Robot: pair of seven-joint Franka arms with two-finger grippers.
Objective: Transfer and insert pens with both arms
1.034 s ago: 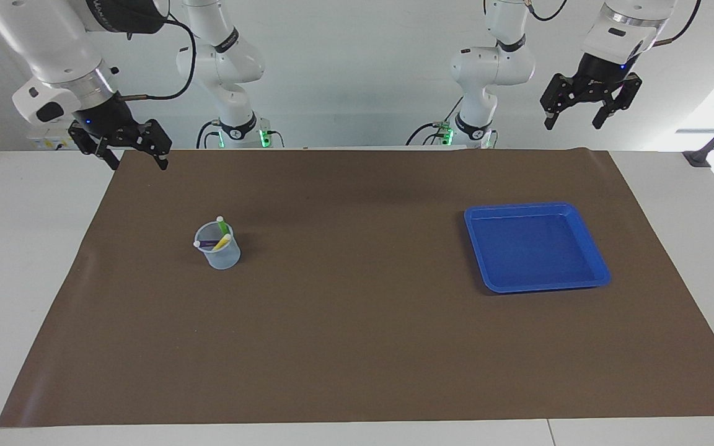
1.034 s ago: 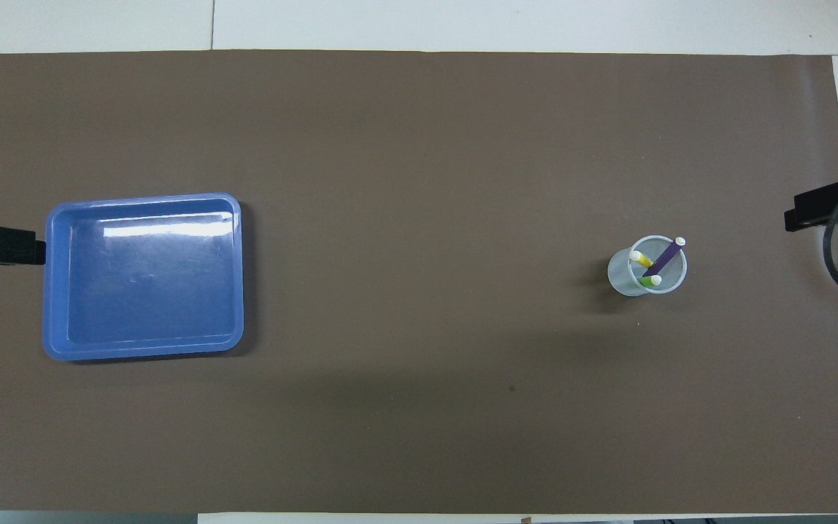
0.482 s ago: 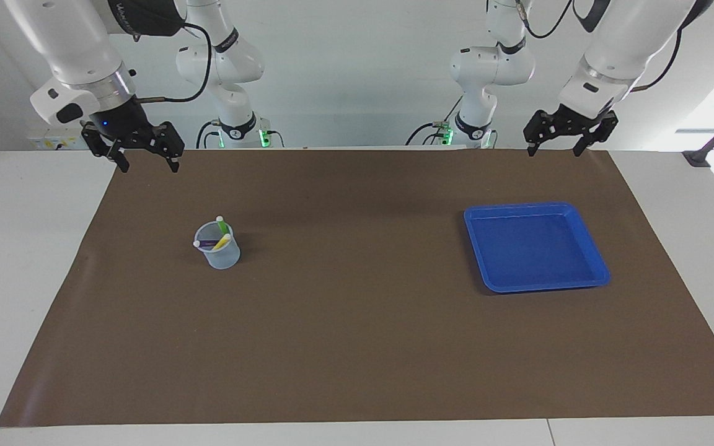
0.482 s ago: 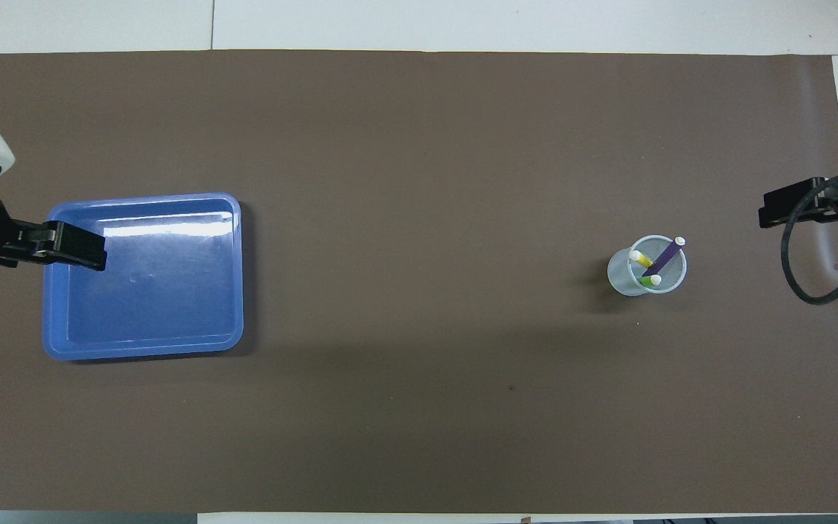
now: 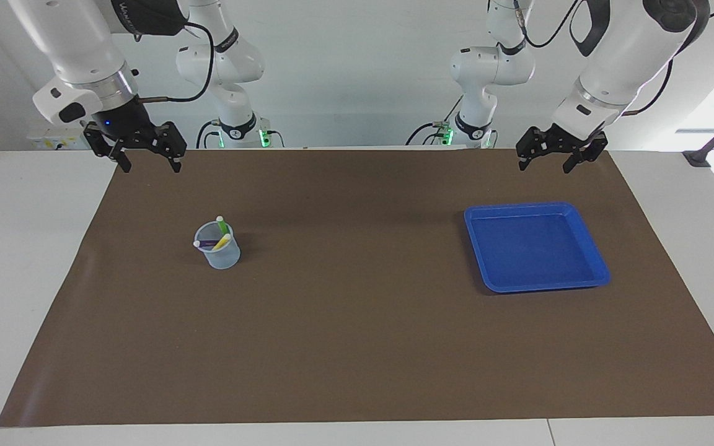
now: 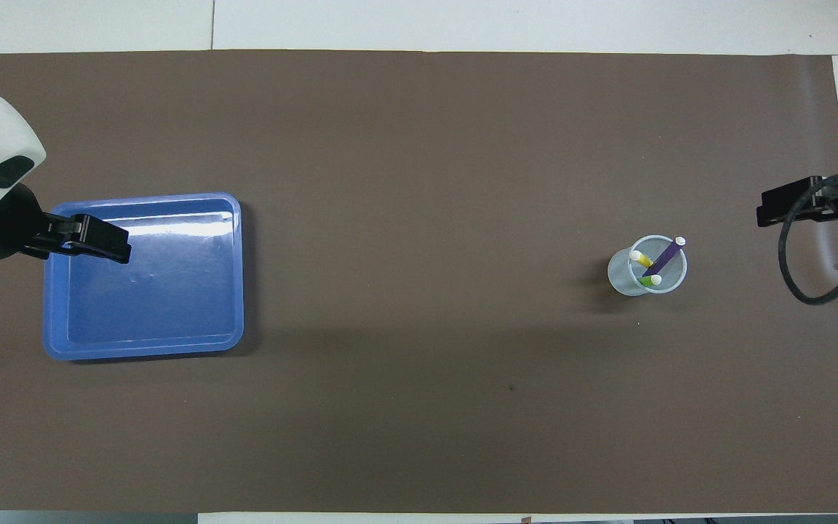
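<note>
Left arm has swung lower | left end effector (image 5: 545, 159) over tray (image 5: 587, 236), right end effector (image 5: 147, 156) near cup (image 5: 221, 255), both spread, empty | pens (image 5: 219, 238): light, stiff, slick; grip whitish tops.

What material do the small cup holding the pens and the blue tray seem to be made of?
The small pale translucent cup looks like thin plastic: the pens show through its wall. The blue rectangular tray looks like glossy moulded plastic: it has rounded corners and a bright light streak on its floor. Neither material is certain.
</note>
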